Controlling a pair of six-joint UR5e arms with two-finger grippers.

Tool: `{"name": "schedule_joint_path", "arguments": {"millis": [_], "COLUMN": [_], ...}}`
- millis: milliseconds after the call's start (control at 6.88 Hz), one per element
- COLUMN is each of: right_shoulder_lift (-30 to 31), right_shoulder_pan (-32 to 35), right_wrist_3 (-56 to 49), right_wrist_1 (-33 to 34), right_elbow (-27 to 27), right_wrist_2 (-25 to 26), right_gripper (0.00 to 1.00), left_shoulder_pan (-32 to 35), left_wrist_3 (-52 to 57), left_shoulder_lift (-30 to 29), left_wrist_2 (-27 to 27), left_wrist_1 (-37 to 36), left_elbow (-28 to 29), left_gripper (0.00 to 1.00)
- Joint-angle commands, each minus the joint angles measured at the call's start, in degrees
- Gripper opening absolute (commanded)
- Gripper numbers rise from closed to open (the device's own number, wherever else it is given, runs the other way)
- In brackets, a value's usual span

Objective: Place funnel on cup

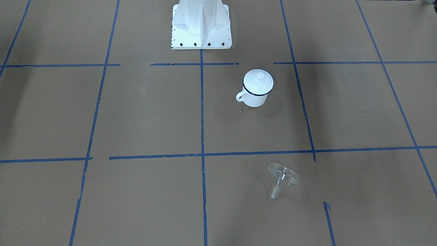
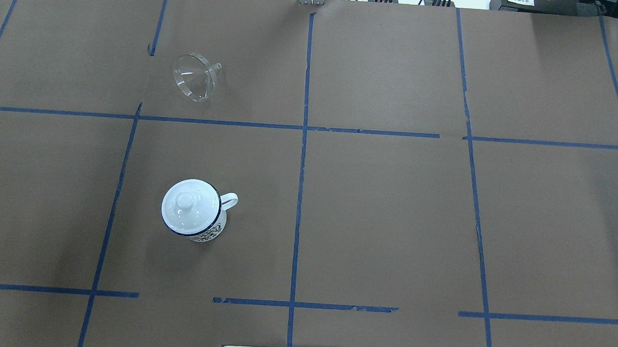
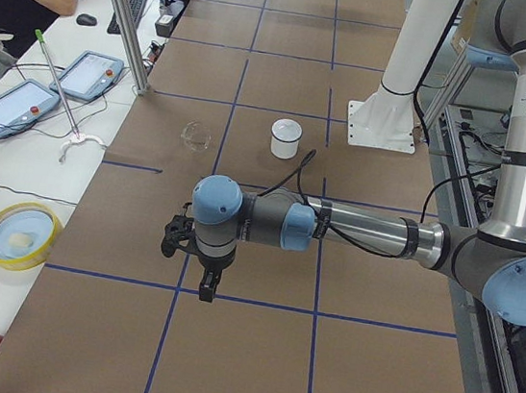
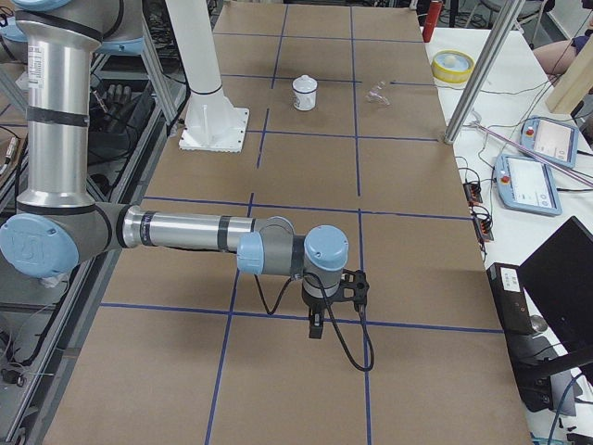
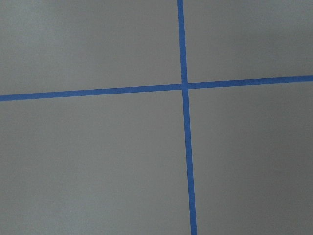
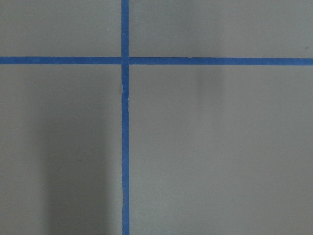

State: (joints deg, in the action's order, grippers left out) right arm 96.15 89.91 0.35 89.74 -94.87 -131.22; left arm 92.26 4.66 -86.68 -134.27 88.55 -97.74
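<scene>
Funnel (image 1: 283, 177), front-facing view: lower right, on its side, spout toward the bottom edge; cup (image 1: 256, 89) above it, lid (image 1: 258, 79) on. Overhead: both in left half, favouring left tool (image 3: 206, 286). Side views: right tool (image 4: 317, 323) likewise distant; opening of either cannot be told.

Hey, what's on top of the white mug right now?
A white knobbed lid sits on the mug, closing its mouth. Whatever is inside is hidden by it. The clear funnel lies apart, on its side.
</scene>
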Motion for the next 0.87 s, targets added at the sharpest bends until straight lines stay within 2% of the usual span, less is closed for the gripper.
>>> {"name": "schedule_joint_path", "arguments": {"millis": [0, 291, 436, 582, 727], "right_shoulder_lift": [0.00, 0.00, 0.00, 0.00, 0.00], "right_shoulder_pan": [0.00, 0.00, 0.00, 0.00, 0.00], "right_wrist_3": [0.00, 0.00, 0.00, 0.00, 0.00], "right_wrist_1": [0.00, 0.00, 0.00, 0.00, 0.00], "right_elbow": [0.03, -0.05, -0.05, 0.03, -0.05], "right_wrist_2": [0.00, 0.00, 0.00, 0.00, 0.00], "right_gripper": [1.00, 1.00, 1.00, 1.00, 1.00], "left_shoulder_pan": [-0.06, -1.02, -2.94, -7.66, -9.45], "left_wrist_3": [-0.26, -8.74, -19.84, -25.08, -34.97], "left_shoulder_lift": [0.11, -1.12, -1.21, -1.30, -1.47], "left_wrist_2": [-0.20, -0.11, -0.03, 0.06, -0.02], "left_wrist_1": [1.09, 1.27, 1.36, 1.88, 2.50], "left_elbow": [-0.52, -3.58, -6.73, -9.81, -12.97], "left_gripper": [1.00, 1.00, 1.00, 1.00, 1.00]}}
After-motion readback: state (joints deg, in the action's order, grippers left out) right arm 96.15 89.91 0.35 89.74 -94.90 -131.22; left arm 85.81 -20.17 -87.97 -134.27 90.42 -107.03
